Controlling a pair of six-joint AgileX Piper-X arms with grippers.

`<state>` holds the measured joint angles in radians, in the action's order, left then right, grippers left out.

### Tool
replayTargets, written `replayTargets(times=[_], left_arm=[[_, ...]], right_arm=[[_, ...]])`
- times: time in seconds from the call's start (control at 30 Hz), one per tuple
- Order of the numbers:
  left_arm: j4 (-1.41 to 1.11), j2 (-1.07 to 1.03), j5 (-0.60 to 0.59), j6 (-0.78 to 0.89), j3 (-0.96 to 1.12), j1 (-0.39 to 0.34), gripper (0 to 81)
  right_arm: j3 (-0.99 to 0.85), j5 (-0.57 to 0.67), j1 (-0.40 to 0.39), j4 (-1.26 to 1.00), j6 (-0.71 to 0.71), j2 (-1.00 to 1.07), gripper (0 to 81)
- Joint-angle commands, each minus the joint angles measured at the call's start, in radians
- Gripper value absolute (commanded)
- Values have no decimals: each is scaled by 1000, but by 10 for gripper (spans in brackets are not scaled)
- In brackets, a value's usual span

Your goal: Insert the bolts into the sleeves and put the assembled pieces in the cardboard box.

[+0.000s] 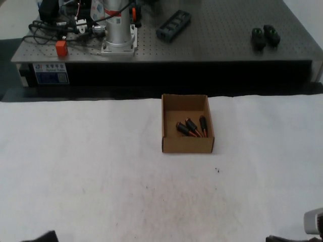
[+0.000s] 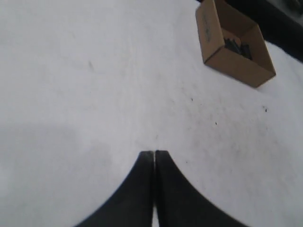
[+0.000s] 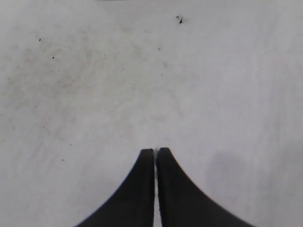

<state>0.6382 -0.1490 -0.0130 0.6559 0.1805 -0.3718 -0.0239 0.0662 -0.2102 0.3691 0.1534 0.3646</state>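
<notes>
— What are the two claws doing?
— The left gripper (image 2: 155, 153) has its two black fingers pressed flat together, with nothing between them. The right gripper (image 3: 155, 151) is just the same: squeezed closed and holding nothing. Both hang over the white sheet (image 1: 75, 176).
— What is on the sheet?
— A tiny dark speck (image 1: 217, 170). A bit farther on is the cardboard box (image 1: 186, 144). It is brown and its top is open. It sits near the far edge of the sheet, about in the middle.
— And inside?
— Three assembled pieces (image 1: 191, 126). They are small and black with orange-red parts. They lie side by side on the box floor, close to the near wall.
— What is behind the box?
— A grey metal table (image 1: 227, 40) full of little holes. On it are a shiny post (image 1: 119, 25), an orange block (image 1: 61, 48) and some black parts (image 1: 173, 25).
</notes>
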Motion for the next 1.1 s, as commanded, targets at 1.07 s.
replayTargets(times=[1.07], left_arm=[[-28, 105, 1, -68, -180, 109, 11]], right_arm=[[24, -34, -2, -38, 33, -6, 24]])
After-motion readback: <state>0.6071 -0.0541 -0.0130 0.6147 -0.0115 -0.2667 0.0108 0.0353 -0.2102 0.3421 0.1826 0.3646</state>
